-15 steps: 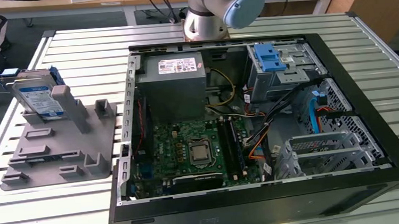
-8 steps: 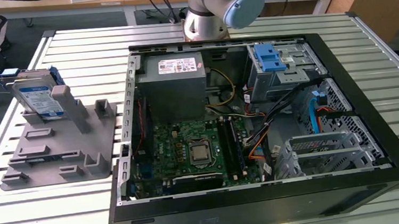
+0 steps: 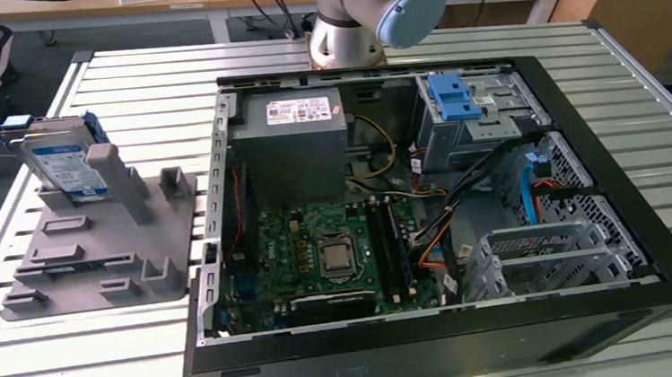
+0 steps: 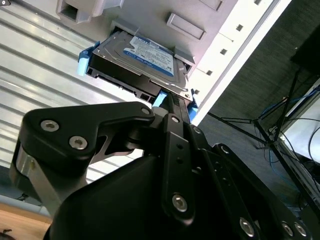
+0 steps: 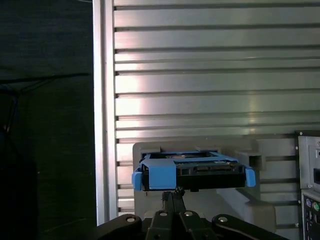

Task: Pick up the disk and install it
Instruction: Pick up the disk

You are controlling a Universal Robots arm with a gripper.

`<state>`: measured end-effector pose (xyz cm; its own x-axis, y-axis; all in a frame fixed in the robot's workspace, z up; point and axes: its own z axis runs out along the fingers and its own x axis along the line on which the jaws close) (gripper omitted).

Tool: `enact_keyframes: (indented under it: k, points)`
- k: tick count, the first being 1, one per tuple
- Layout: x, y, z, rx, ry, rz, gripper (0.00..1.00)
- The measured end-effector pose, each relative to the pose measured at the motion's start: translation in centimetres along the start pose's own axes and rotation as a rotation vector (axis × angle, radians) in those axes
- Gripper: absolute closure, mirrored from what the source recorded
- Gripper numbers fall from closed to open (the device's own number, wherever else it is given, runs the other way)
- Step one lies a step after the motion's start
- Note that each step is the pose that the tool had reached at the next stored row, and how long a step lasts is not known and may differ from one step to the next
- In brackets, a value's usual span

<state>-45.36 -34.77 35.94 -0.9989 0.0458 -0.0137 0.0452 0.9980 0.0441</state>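
The disk (image 3: pixel 64 165) is a silver hard drive with a white-and-blue label in a blue carrier bracket. It stands tilted in a slot at the far end of the grey fixture (image 3: pixel 101 252), at the exterior view's left. Both wrist views look down on it: the disk (image 4: pixel 145 55) lies beyond the black fingers, and its blue-framed edge (image 5: pixel 192 172) faces the camera. My gripper (image 5: pixel 172 192) is shut with nothing in it. Its tips (image 4: pixel 167 100) point at the disk's near edge, short of it.
An open computer case (image 3: pixel 435 217) lies on the slatted metal table (image 3: pixel 124 88), holding a grey power-supply box (image 3: pixel 296 142), a motherboard (image 3: pixel 329 252) and a drive cage with a blue latch (image 3: pixel 455 98). The arm's base (image 3: pixel 347 25) stands behind the case. The table edge (image 5: pixel 100 100) drops to dark floor.
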Motion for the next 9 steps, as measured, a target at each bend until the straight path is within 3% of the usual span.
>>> enact_keyframes:
  k: [9]
  points:
    - [0.0, 0.0, 0.01, -0.0019, 0.0061, -0.139, 0.89]
